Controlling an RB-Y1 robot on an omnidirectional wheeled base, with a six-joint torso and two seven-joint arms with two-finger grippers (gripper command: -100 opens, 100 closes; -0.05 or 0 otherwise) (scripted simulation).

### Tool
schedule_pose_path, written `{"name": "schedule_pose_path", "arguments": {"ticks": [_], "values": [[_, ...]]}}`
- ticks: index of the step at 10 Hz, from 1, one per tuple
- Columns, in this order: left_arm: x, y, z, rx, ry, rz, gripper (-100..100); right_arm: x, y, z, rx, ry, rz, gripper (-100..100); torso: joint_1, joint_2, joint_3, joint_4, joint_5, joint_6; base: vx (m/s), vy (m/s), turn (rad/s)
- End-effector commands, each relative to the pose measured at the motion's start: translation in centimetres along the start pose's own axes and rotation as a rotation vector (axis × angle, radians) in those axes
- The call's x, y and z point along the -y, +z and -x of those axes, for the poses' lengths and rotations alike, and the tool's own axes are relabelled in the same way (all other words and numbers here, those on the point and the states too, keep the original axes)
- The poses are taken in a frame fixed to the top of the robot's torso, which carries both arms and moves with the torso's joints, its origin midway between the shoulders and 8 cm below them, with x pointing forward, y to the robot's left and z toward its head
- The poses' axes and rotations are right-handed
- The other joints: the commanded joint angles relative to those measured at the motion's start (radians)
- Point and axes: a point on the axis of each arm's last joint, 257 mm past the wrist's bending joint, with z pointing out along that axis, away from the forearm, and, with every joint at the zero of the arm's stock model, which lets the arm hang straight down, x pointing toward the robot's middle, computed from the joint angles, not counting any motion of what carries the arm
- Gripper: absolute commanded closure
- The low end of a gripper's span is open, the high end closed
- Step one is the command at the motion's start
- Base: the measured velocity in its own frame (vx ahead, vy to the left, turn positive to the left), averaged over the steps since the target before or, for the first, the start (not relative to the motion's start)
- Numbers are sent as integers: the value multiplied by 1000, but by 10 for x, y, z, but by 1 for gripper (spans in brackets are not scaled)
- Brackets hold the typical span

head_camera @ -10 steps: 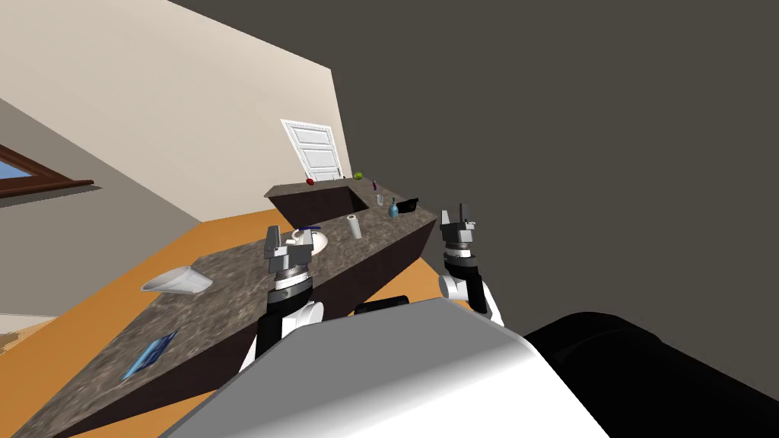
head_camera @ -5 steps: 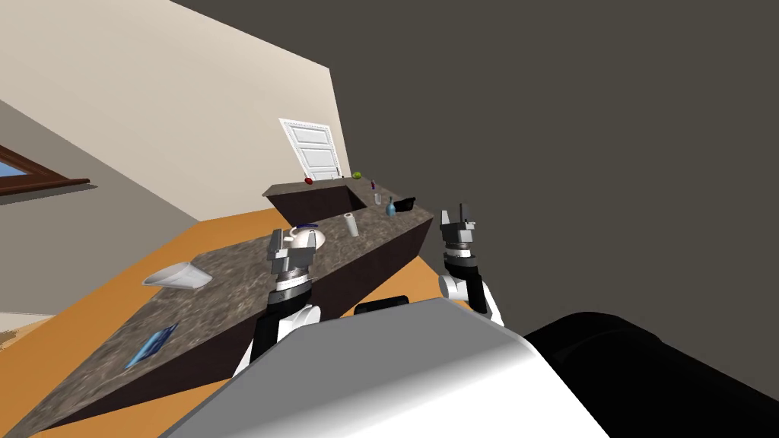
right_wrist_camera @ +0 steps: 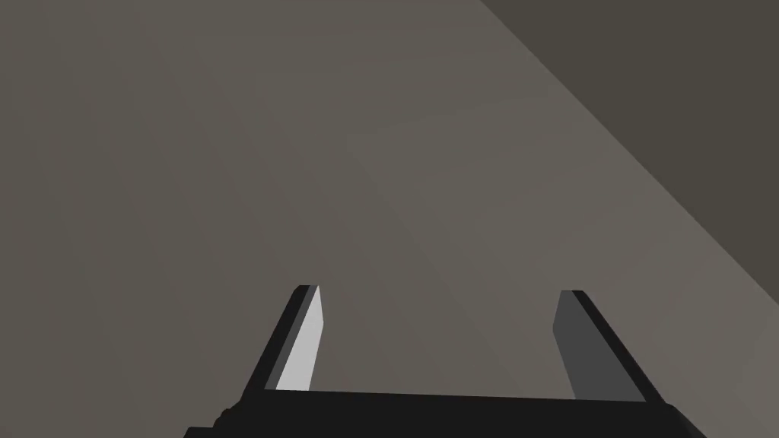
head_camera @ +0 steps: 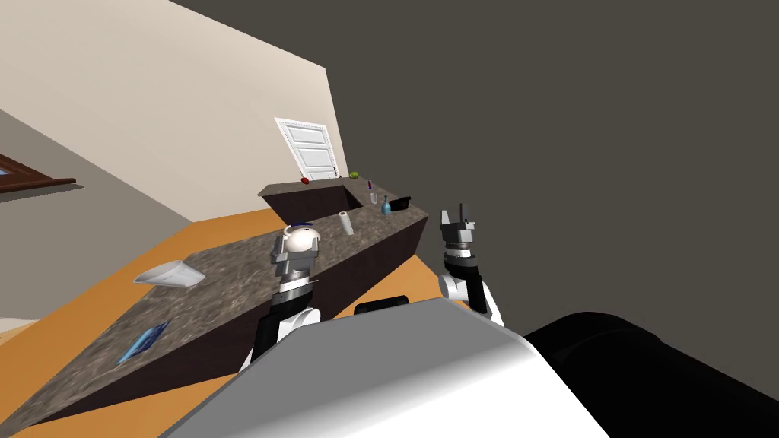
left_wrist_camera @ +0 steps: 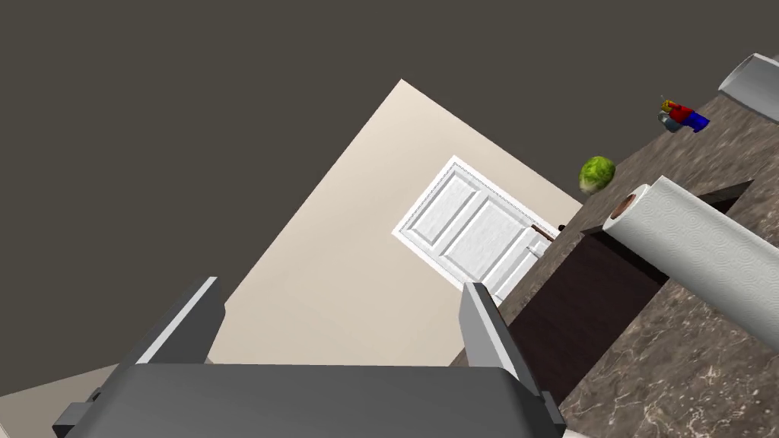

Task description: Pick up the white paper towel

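The white paper towel [head_camera: 346,223] is a roll standing upright on the dark speckled counter [head_camera: 228,289], beyond my left gripper [head_camera: 295,246]. In the left wrist view the roll [left_wrist_camera: 700,251] shows its brown core, off to one side of my left gripper [left_wrist_camera: 338,319] and outside its open fingers [left_wrist_camera: 483,327], which hold nothing. My right gripper [head_camera: 458,220] is raised to the right of the counter's end. In its wrist view the right gripper [right_wrist_camera: 437,334] is open and empty.
A white round vessel [head_camera: 299,239] sits on the counter just behind the left gripper. Farther along are a blue bottle [head_camera: 386,205], a black item [head_camera: 401,202] and a green ball [left_wrist_camera: 597,173]. A white tray [head_camera: 169,274] and a blue flat item [head_camera: 143,342] lie nearer. A white door [head_camera: 308,150] is behind.
The counter and its things have slid slightly left in the head view, so I have moved. My left hand has stayed in about the same place in the view, in front of the white vessel.
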Motion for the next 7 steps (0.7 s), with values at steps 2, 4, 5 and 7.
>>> {"name": "schedule_pose_path", "arguments": {"ticks": [2, 4, 5, 7], "values": [[-11, -4, 22, 56, -120, 29, -100, 0, 0, 0, 0, 0, 0, 0, 0, 0, 0, 0, 0, 0, -45, -88, -46], [-17, -6, 32, 86, -175, 36, -100, 0, 0, 0, 0, 0, 0, 0, -1, -1, 0, 0, 0, 0, -32, -89, -35], [-23, -9, 42, 115, -222, 43, -100, 0, 0, 0, 0, 0, 0, 0, 0, -1, -1, 0, 0, 0, -12, -53, -43], [-34, -14, 64, 175, -309, 54, -100, 0, 0, 0, 0, 0, 0, 0, 1, -2, -1, 0, 0, 0, -12, -88, -72]]}}
